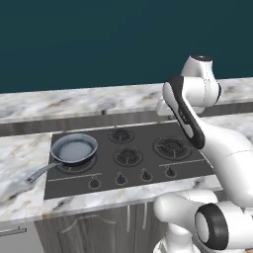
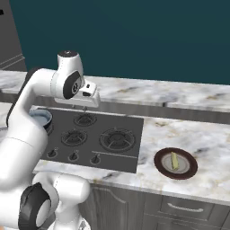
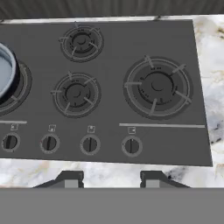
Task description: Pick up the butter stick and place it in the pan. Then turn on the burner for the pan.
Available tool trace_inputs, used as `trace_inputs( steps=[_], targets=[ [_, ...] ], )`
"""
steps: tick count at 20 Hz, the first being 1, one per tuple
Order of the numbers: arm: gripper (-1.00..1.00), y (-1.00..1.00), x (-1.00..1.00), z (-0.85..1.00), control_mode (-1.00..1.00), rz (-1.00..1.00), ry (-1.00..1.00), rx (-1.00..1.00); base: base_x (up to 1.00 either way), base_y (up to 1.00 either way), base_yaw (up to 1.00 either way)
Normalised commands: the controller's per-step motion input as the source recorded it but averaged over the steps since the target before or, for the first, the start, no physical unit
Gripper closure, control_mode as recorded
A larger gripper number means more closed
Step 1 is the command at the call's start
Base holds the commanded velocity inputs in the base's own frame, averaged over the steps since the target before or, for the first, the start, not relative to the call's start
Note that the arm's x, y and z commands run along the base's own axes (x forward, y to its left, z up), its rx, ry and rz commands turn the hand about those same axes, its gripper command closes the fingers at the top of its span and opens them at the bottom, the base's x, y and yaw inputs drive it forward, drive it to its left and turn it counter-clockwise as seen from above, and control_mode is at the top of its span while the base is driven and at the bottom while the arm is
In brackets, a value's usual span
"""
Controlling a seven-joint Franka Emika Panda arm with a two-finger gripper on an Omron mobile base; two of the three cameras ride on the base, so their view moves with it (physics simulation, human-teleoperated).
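Jaws sat a little way apart on the gripper (image 3: 112,178) and held nothing. They hung high above the stove (image 3: 105,87), touching nothing. The butter stick (image 2: 174,161) lay on a dark plate (image 2: 191,168), far off to the right of the jaws. The pan (image 1: 74,148) sat on a burner to their left, with no butter in it. I think the gripper needed to swing right, open wider, go down and pinch the stick across its 2 long sides.
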Motion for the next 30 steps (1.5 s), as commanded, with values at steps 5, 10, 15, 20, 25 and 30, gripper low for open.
trace_inputs(
  steps=[5,10,15,20,25,30],
  targets=[
    [-1.0,0.0,0.0,0.0,-1.0,0.0,0.02,0.0,0.0,0.0,0.0],
    [-1.0,-0.16,0.0,0.0,-1.0,0.0,0.04,0.0,0.0,0.0,0.0],
    [-1.0,-0.61,0.0,0.0,-1.0,0.03,0.08,0.0,0.0,0.0,0.0],
    [-1.0,-0.63,0.0,0.0,-1.0,0.03,0.06,0.0,0.0,0.0,0.0],
    [-1.0,-0.56,0.0,-0.13,-1.0,0.04,0.07,0.0,0.0,0.0,0.0],
    [-1.0,-0.51,0.04,-0.22,-1.0,0.04,0.09,0.0,0.0,0.0,0.0]
  ],
)
